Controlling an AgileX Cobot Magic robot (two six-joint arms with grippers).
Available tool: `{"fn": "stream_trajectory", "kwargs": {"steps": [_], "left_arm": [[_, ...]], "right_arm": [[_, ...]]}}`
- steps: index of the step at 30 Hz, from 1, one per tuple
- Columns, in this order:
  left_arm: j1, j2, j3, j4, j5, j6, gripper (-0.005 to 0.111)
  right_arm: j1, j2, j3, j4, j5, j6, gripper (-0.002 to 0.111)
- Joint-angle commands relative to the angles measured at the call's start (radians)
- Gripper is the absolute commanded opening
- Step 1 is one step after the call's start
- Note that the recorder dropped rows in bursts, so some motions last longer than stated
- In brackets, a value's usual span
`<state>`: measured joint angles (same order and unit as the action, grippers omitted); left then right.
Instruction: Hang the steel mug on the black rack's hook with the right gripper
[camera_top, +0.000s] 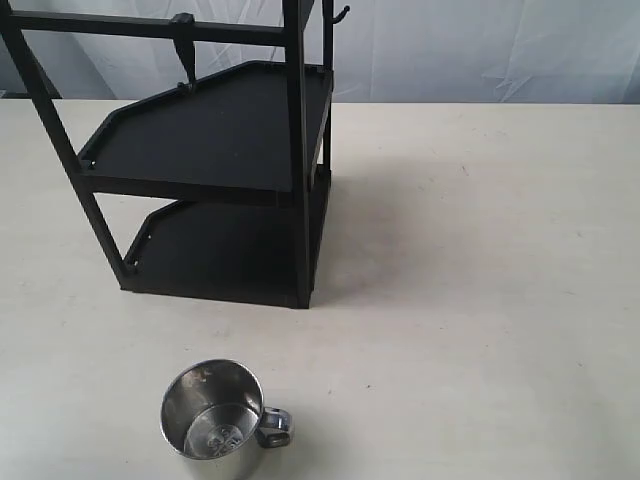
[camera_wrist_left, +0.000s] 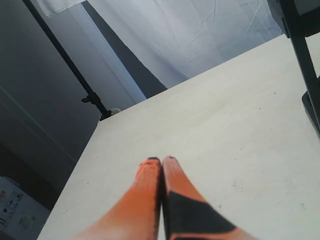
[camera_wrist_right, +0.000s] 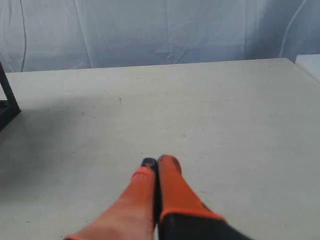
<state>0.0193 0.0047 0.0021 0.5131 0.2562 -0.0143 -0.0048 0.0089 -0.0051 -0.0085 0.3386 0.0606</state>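
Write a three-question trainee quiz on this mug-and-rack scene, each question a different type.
1. True or false: the mug hangs on the hook.
2. Multiple choice: the mug stands A) on the upper shelf, B) on the table in front of the rack, C) in the right claw.
3. Fill in: the left claw has its fingers ____.

Key: 1 false; 2 B; 3 shut, empty.

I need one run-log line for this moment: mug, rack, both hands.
steel mug: upright on table, not held | black rack: shelves bare | hook: free | right hand: shut, empty | left hand: shut, empty
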Motion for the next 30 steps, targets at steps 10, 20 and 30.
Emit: {"fn": "stream_trajectory", "kwargs": {"steps": [10,20,30], "left_arm": [[-0.001,-0.005,-0.002,0.001,-0.013,-0.002,0.002],[-0.001,-0.005,-0.002,0.001,-0.013,-0.002,0.002],[-0.001,-0.005,-0.002,0.001,-0.013,-0.002,0.002]], "right_arm": [[-0.004,-0.004,0.005,-0.187,-0.669,-0.003,-0.001],[-0.004,-0.004,0.005,-0.101,-1.078,0.795,-0.001],[0.03,0.072,-0.229,-0.528,-0.412,1.348,-0.001]]}}
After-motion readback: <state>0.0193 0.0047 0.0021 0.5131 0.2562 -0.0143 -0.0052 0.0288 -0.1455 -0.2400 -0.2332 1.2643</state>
